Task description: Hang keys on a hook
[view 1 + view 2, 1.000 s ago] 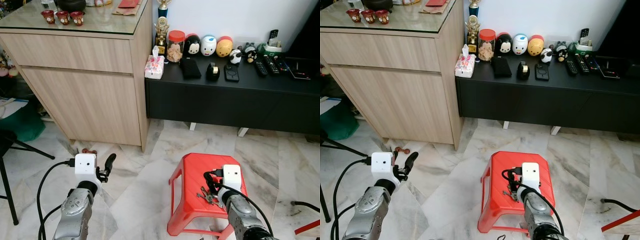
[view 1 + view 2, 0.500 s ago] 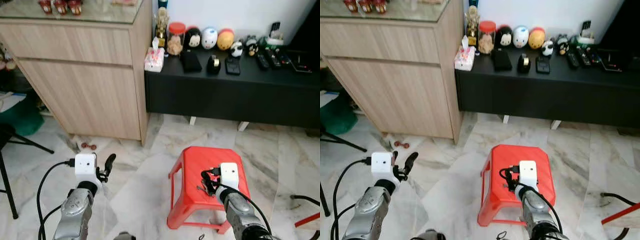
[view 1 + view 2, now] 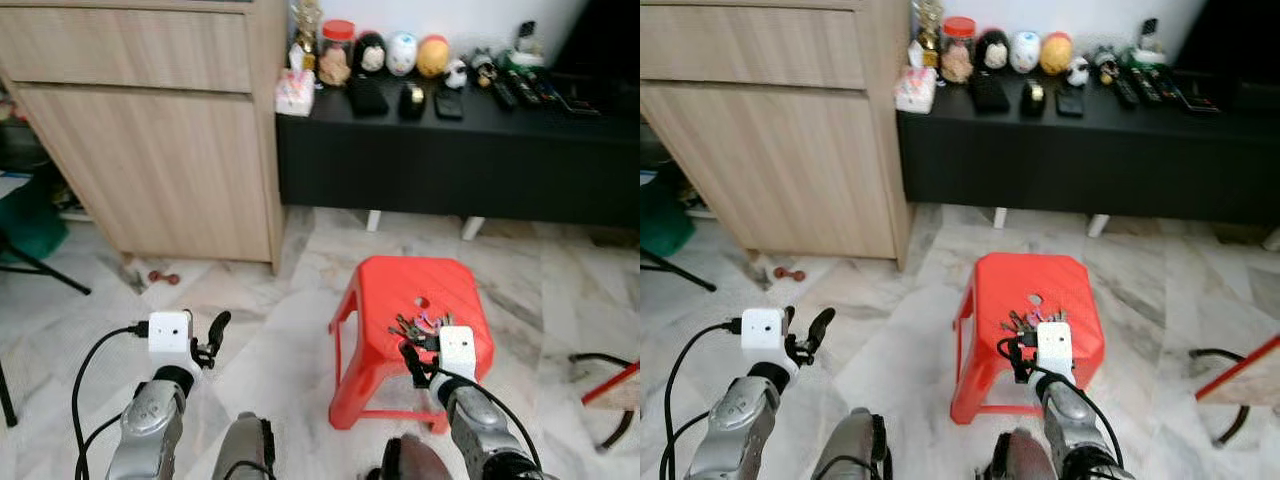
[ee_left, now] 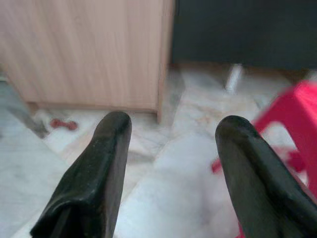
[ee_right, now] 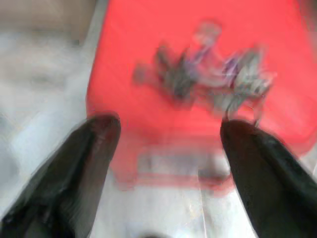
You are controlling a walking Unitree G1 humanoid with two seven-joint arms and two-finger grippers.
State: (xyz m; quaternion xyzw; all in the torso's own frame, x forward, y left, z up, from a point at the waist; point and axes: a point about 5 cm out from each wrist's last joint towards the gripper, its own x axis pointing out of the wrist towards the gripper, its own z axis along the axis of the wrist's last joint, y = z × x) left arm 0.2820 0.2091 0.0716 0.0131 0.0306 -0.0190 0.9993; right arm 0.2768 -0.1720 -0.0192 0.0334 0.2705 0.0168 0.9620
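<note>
Red stool (image 3: 420,290): keys (image 3: 418,325) lie near its front edge, the seat's rear part bare. Right gripper (image 5: 168,134), jaws apart, hangs just before that front edge. Marble floor (image 3: 260,300) lies open between stool and wooden cabinet (image 3: 150,150); black console (image 3: 450,150) closes the rear.

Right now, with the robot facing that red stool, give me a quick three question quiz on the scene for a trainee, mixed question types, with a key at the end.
1. True or false: the keys lie on top of the red stool.
2. Multiple choice: the right gripper is
A. shut on the keys
B. open, short of the keys
C. resting on the black TV console
3. Fill in the missing word: the left gripper hangs over the marble floor with its fingers ____.

Key
1. True.
2. B. The right wrist view shows both fingers spread, with the keys ahead on the stool.
3. Open.
</note>
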